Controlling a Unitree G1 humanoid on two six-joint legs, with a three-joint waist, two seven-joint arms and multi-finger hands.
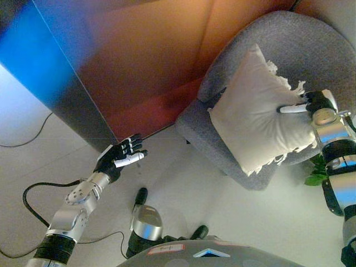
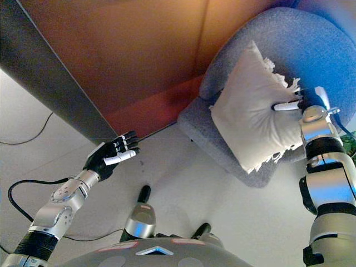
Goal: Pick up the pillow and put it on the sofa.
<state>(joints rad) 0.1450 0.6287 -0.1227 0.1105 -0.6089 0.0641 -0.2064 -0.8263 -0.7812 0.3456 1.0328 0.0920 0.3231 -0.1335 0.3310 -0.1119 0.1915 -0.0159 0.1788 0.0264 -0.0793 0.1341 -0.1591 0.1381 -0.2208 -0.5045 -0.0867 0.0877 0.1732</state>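
A cream pillow (image 1: 258,111) with fringed edges leans tilted on the seat of the grey sofa (image 1: 311,39) at the upper right. My right hand (image 1: 311,104) is at the pillow's right edge. One white-tipped finger lies across the pillow's face and the rest of the hand curls behind the edge, pinching it. Far to the lower left, my left hand (image 1: 119,156) hovers over the floor, fingers straight and spread, holding nothing.
A large brown panel (image 1: 139,67) with a grey side stands behind the left hand and runs up to the sofa's left flank. Green plant leaves (image 1: 316,173) show by the sofa's lower right edge. Pale floor lies between the two arms.
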